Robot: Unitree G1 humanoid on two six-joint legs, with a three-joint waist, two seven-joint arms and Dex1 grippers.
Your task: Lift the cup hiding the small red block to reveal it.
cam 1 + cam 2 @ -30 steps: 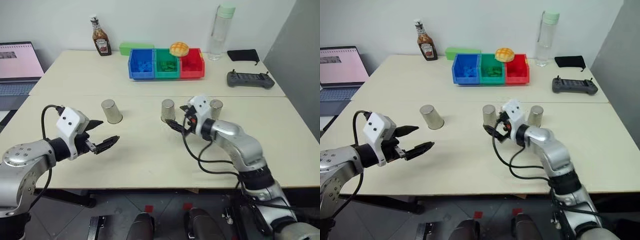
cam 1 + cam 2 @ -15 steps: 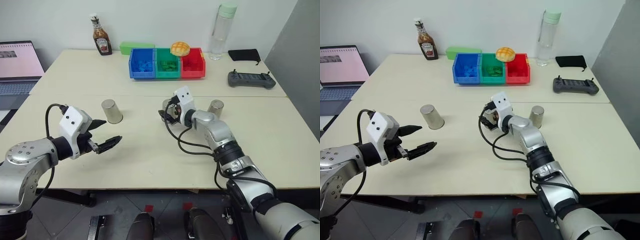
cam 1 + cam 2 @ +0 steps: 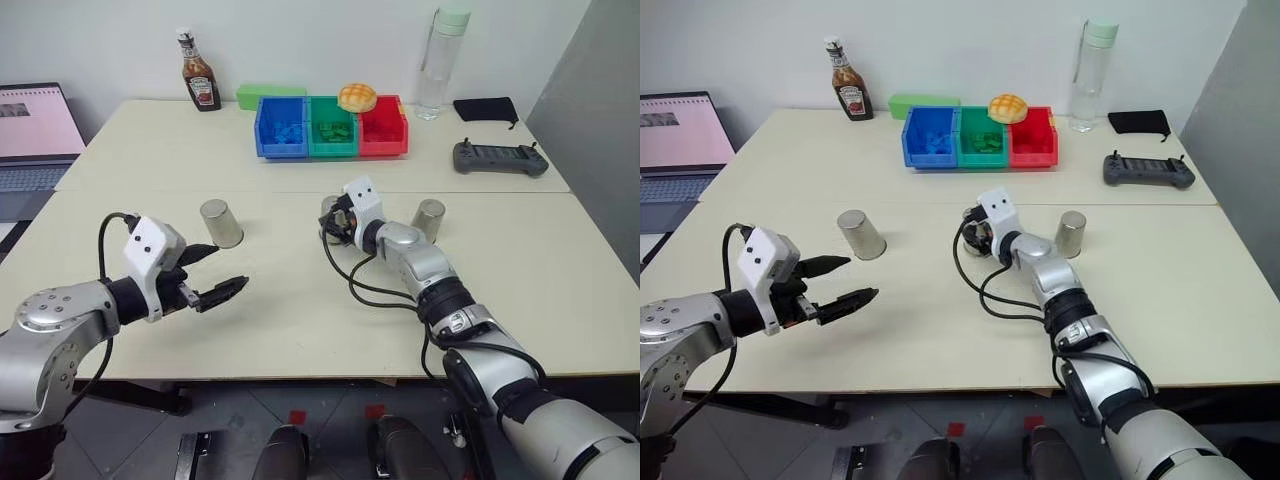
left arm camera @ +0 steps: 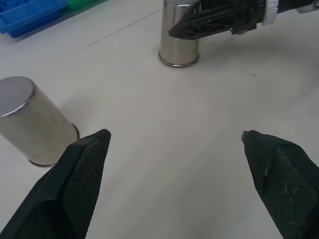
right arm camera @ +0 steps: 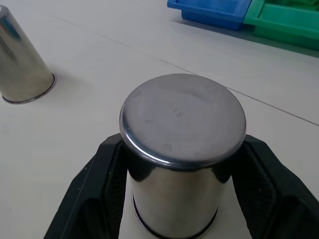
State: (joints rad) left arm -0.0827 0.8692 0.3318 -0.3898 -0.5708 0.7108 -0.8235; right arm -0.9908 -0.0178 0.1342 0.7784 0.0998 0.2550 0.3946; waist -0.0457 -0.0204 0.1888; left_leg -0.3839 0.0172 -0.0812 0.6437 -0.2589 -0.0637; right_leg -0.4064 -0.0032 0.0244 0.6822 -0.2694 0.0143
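Where the two pale tabletops meet to form one broad bench (image 3: 300, 320), an open laptop (image 3: 35, 135) with a pink screen sits beyond the left edge. Behind the middle stands a row of three storage bins (image 3: 331, 128), blue, green and red, with a round yellow bun (image 3: 358, 97) resting on top of them and a flat green box (image 3: 270, 95) just behind. A tall clear water bottle (image 3: 437, 65) with a pale green cap rises to the right of the bins, and a ketchup bottle (image 3: 201, 72) stands well to their left. Further right lie a dark handheld controller (image 3: 500, 158) and a small black pouch (image 3: 484, 109). Nearer, three steel cups stand upside down in a loose row. The middle cup (image 5: 182, 154) is pinched between the two black fingers of the right claw (image 5: 179, 199), which press against its sides while its rim rests on the bench. The left cup (image 3: 221, 222) stands apart, just beyond the left claw (image 3: 215, 275), whose fingers are spread wide and hover over bare bench without touching anything. The right cup (image 3: 429, 219) stands alone beside the right forearm. The small red block cannot be seen under any cup.
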